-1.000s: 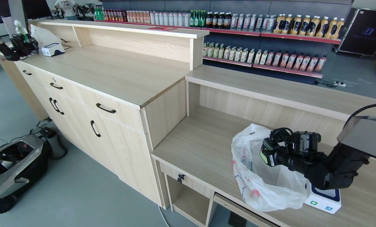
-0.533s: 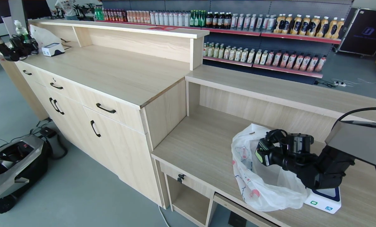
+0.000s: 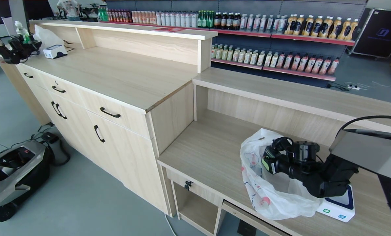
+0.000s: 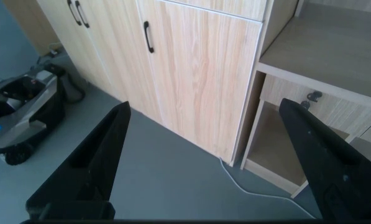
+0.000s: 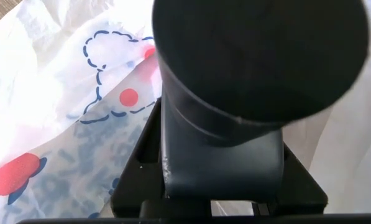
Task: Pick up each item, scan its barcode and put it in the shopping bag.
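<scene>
Lower right in the head view, the right gripper (image 3: 275,156) hangs over the open mouth of a thin white plastic shopping bag (image 3: 264,196) printed with red dots and blue outlines. Its fingers are closed on a dark box-shaped item with a green-yellow label (image 3: 268,163). The bag sits on a pale wood-grain lower counter (image 3: 208,147), just beside a white box scanner with a blue top (image 3: 339,208) at the frame's lower right. The left gripper (image 4: 202,112) hangs over the grey floor (image 4: 173,168) in front of a pale wooden cabinet door (image 4: 197,68), black fingers spread wide, holding nothing.
</scene>
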`<state>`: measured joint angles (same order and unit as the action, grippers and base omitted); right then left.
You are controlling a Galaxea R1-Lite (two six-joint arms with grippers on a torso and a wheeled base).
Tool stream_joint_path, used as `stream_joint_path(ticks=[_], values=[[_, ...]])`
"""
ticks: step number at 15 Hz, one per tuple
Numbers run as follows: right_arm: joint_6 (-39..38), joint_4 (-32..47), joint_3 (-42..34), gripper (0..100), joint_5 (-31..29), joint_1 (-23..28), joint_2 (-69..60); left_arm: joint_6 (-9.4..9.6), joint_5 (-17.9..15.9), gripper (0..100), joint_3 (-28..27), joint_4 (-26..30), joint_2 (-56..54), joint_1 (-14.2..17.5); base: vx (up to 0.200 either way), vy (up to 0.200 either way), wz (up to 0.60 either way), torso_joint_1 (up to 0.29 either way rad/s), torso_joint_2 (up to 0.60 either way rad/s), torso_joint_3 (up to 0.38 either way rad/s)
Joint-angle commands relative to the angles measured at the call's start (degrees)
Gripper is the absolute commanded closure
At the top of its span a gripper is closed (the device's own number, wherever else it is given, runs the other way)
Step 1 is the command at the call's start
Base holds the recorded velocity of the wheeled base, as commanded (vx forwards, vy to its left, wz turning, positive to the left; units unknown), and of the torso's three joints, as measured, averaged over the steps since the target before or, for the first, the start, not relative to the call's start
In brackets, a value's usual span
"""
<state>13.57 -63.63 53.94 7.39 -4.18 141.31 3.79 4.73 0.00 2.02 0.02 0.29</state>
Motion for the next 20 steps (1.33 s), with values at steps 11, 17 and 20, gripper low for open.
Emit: stream_joint_path(ticks=[11,17,20], values=[[0.0,-0.3,0.8,0,2.5,0.0,-0.8,-0.01,0.0,0,0.0,0.0,0.0,0.1,0.0,0.0,0.0,0.0,0.0,0.0],[5.4,16.0,-3.3,0,7.8,3.6,-22.6,-0.01,0.0,0,0.0,0.0,0.0,0.1,0.0,0.0,0.0,0.0,0.0,0.0],[15.3,26.1,-8.2,0,8.1,9.7,-36.9,-0.01,0.0,0,0.0,0.0,0.0,0.0,0.0,0.0,0.0,0.0,0.0,0.0]])
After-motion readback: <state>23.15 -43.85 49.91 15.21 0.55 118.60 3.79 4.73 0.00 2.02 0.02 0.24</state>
